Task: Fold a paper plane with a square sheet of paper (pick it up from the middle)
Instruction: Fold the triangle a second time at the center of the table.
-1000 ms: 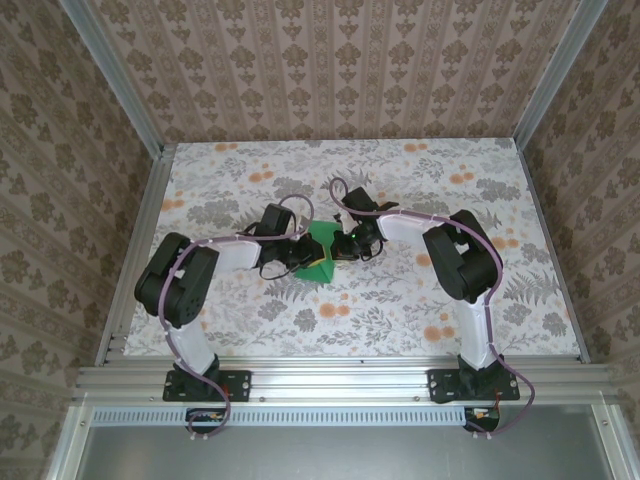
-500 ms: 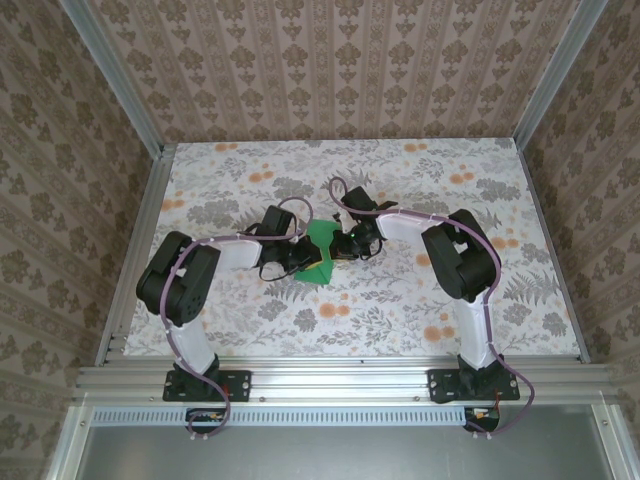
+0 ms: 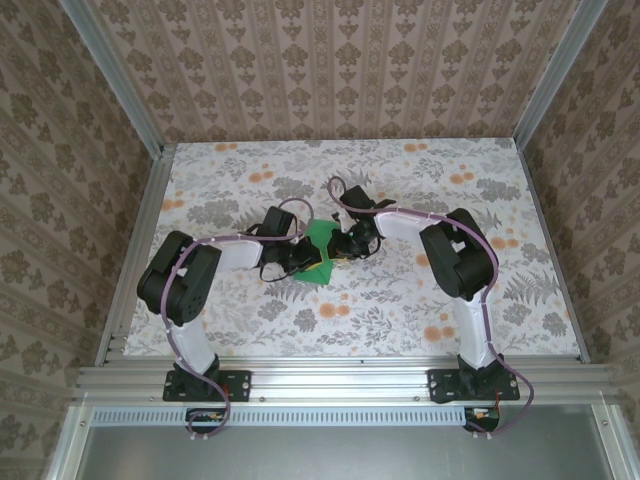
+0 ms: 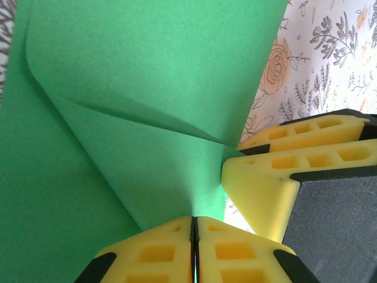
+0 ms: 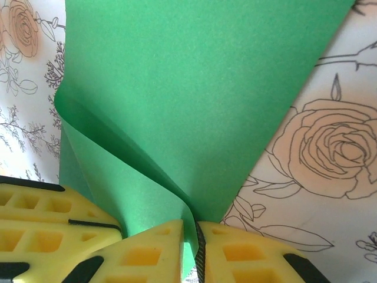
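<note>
In the middle of the floral desk (image 3: 420, 300), the two arms are meeting over the square sheet of paper (image 3: 320, 238), which is sitting between them, partly bent up off the surface. The left claw (image 4: 194, 227) is clenching one edge of the green sheet, its yellow fingers (image 4: 159, 253) pressing together on it, while a curled flap and a soft crease are running away from the grip. The right claw (image 5: 191, 236) is opening around the sheet's edge on the opposite side, the paper rising out of the narrow slit between its fingers and bowing over the rose print.
</note>
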